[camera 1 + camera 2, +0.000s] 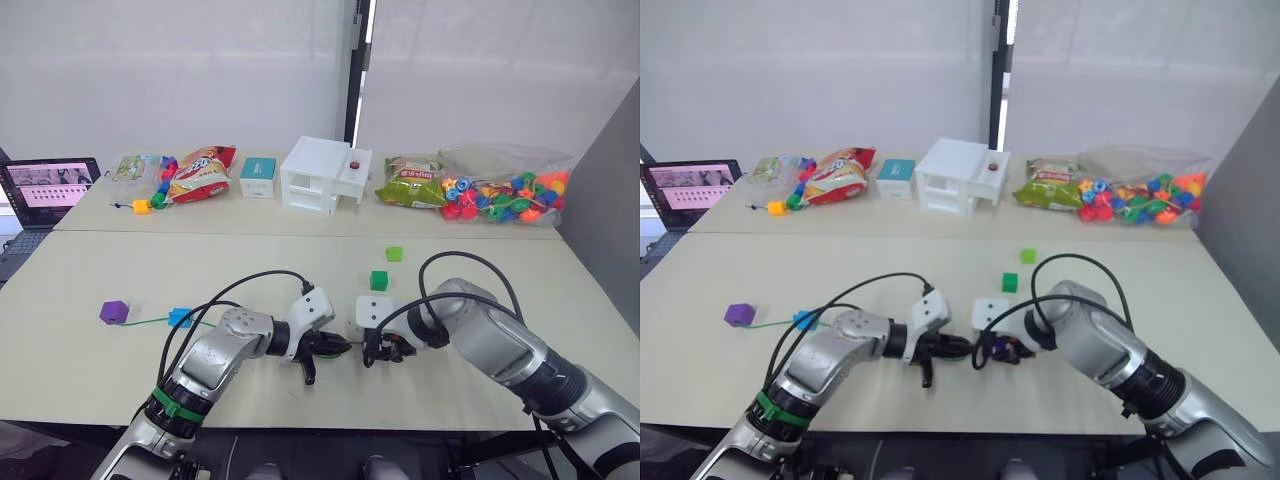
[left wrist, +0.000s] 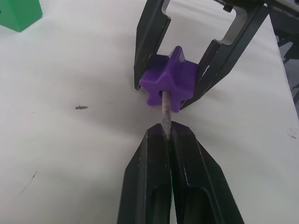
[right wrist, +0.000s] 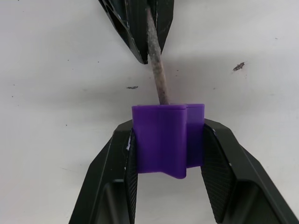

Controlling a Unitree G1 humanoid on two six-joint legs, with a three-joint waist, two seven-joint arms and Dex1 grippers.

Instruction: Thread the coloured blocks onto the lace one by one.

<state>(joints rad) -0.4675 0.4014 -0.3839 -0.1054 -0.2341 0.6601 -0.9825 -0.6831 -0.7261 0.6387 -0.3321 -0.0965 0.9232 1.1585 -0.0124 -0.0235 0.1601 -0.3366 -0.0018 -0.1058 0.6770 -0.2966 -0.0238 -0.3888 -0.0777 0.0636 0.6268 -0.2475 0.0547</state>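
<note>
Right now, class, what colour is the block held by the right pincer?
Purple block, clearest in the right wrist view.

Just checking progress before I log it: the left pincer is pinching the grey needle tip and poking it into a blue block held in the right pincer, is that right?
Not quite: the block is purple, not blue, as the left wrist view shows. The rest holds: the left pincer pinches the grey needle tip, which enters the block clamped in the right pincer.
</note>
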